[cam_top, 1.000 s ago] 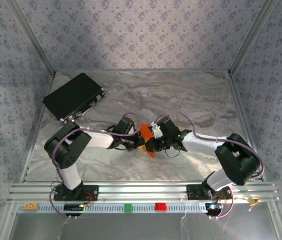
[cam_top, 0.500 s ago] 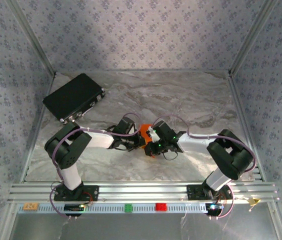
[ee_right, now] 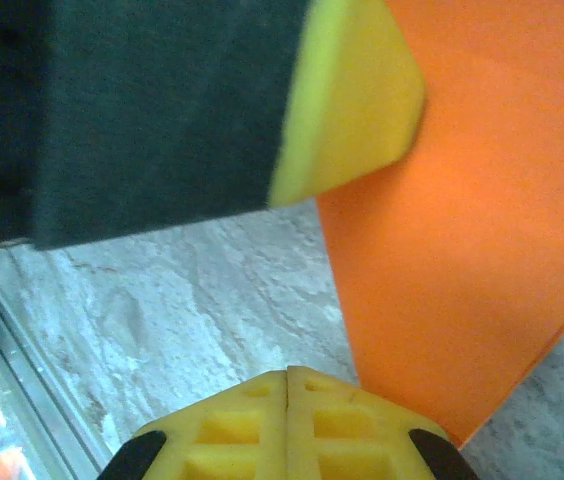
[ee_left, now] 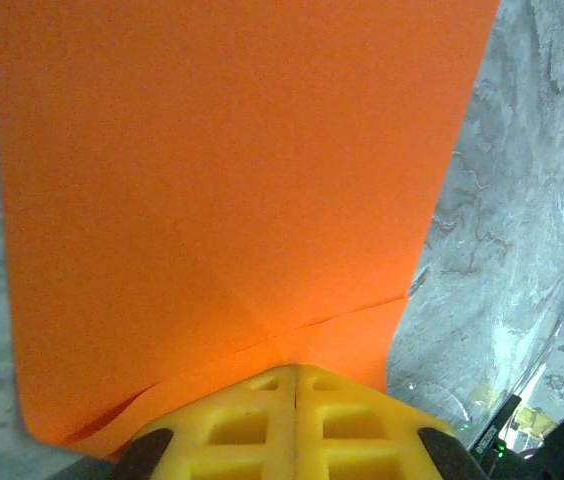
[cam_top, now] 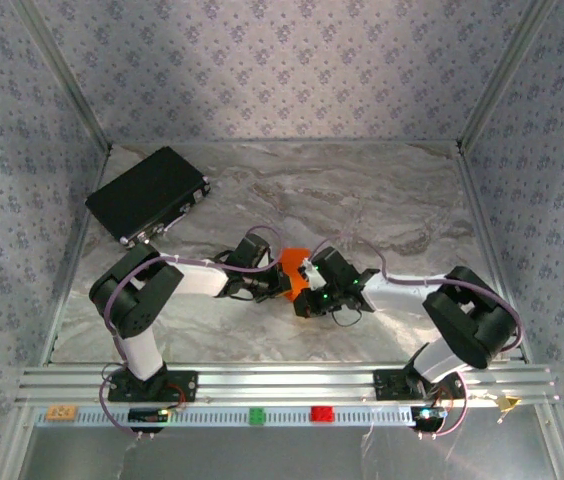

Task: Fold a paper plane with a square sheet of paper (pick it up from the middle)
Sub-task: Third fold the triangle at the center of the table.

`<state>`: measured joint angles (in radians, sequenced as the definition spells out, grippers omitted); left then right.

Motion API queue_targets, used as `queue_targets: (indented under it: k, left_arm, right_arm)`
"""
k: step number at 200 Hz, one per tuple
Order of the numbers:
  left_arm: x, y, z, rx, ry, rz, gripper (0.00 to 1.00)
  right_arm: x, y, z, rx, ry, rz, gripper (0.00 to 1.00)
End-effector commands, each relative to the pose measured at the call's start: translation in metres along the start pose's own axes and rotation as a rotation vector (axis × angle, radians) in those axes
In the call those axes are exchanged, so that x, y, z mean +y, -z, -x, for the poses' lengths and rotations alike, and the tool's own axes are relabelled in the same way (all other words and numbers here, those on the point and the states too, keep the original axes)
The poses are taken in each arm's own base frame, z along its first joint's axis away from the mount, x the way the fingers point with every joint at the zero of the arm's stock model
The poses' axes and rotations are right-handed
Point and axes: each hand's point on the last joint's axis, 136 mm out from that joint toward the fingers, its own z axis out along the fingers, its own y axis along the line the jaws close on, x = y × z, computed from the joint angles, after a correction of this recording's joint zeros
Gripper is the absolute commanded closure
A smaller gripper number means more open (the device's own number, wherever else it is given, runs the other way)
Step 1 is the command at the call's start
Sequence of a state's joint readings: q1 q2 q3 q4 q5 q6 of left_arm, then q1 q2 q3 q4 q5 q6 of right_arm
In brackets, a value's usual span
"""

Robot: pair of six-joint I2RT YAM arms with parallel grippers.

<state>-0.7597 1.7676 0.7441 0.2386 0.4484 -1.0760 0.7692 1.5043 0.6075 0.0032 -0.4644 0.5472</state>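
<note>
A grey marbled bench (cam_top: 402,200) within patterned walls is being shown. The orange square sheet of paper (cam_top: 293,266), bearing a crease, is being held at mid-bench between the two wrists, well apart from the black case (cam_top: 147,195). Its near edge is being pinched by the left jaws; the right jaws are being kept pressed together just beside its corner
</note>
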Motion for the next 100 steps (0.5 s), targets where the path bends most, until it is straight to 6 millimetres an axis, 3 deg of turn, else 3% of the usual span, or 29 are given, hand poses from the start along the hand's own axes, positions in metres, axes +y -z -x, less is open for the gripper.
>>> queue_targets:
  k: [1, 64, 100]
  left_arm:
    - [0.023, -0.004, -0.008, 0.022, 0.010, 0.093, 1.00]
    - [0.023, -0.005, -0.008, 0.022, 0.011, 0.094, 1.00]
    - [0.024, -0.005, -0.008, 0.022, 0.011, 0.096, 1.00]
  right_arm:
    - [0.012, 0.009, 0.011, -0.021, -0.007, 0.020, 0.93]
    - [0.006, -0.010, 0.032, -0.033, -0.015, -0.011, 0.92]
    - [-0.012, -0.022, 0.014, 0.015, -0.053, -0.044, 0.91]
